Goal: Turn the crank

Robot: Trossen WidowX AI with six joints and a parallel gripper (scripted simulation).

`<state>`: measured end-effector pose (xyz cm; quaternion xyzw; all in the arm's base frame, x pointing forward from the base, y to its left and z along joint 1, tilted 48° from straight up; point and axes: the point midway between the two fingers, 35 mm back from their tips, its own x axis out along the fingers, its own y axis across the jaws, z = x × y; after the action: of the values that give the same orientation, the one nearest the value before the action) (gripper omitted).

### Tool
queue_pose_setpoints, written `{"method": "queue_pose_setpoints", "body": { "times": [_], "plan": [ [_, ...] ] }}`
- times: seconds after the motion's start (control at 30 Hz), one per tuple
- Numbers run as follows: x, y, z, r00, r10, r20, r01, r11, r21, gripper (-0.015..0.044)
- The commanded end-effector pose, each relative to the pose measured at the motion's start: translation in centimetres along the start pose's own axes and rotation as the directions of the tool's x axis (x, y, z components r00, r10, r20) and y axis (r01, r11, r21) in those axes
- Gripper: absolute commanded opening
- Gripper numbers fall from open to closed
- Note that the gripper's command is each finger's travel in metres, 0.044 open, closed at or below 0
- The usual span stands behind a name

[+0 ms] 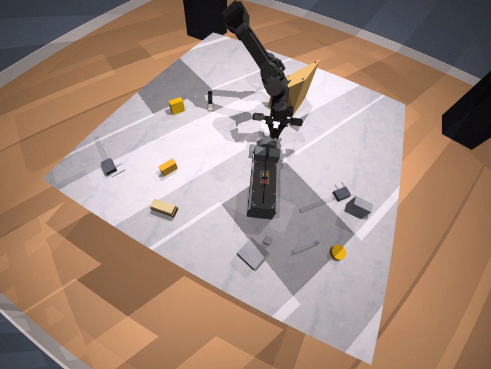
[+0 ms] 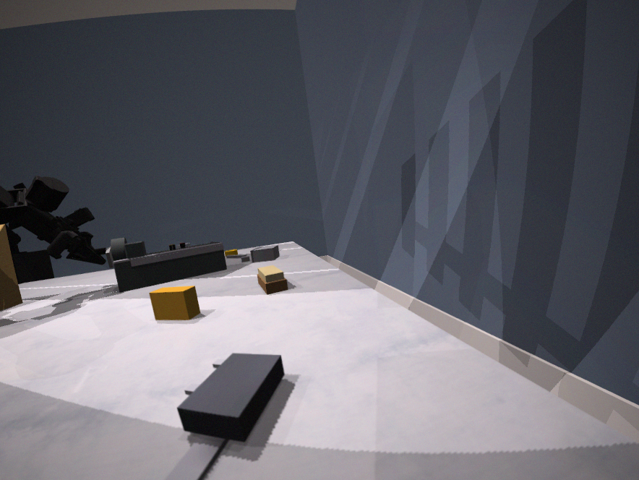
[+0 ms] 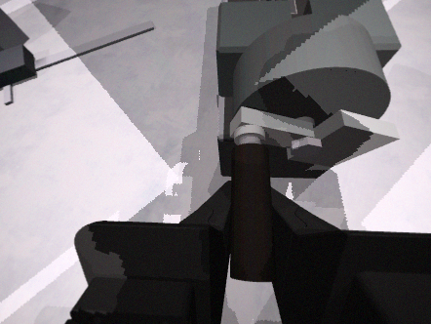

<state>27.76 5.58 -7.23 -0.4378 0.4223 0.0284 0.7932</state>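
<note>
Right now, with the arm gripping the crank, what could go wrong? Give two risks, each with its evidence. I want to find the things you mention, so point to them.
The red pointer [image 1: 265,181] looks just off the brass marks [image 1: 265,175], so a little too much turning, or turning the wrong way, could miss the level.

The gripper [image 1: 274,136] [image 2: 103,260] [image 3: 244,188] is shut on the brown handle [image 3: 251,210]; an uneven release might nudge the crank and shift the pointer.

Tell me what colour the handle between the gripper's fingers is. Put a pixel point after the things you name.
Dark brown [image 3: 251,210]; it shows best in the wrist view.
</note>
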Motion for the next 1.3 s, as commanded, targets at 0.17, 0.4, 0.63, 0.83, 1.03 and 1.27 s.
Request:
{"method": "queue_pose_setpoints", "body": {
  "times": [0.17, 0.4, 0.63, 0.83, 1.03, 1.27],
  "plan": [
    [-1.0, -0.7, 1.0, 1.0, -0.006, 0.009, 0.006, 1.0, -0.004, 0.0],
    [-1.4, -1.5, 1.3, 1.0, -0.006, 0.009, 0.006, 1.0, -0.004, 0.0],
    [-1.6, -2.4, 1.5, 1.0, -0.006, 0.009, 0.006, 1.0, -0.004, 0.0],
    [-1.6, -3.1, 1.5, 1.0, -0.007, 0.009, 0.007, 1.0, -0.004, 0.0],
    [-1.5, -3.7, 1.5, 1.0, -0.007, 0.009, 0.007, 1.0, -0.005, 0.0],
    [-1.3, -4.2, 1.4, 1.0, -0.007, 0.009, 0.007, 1.0, -0.005, 0.0]
  ]
}}
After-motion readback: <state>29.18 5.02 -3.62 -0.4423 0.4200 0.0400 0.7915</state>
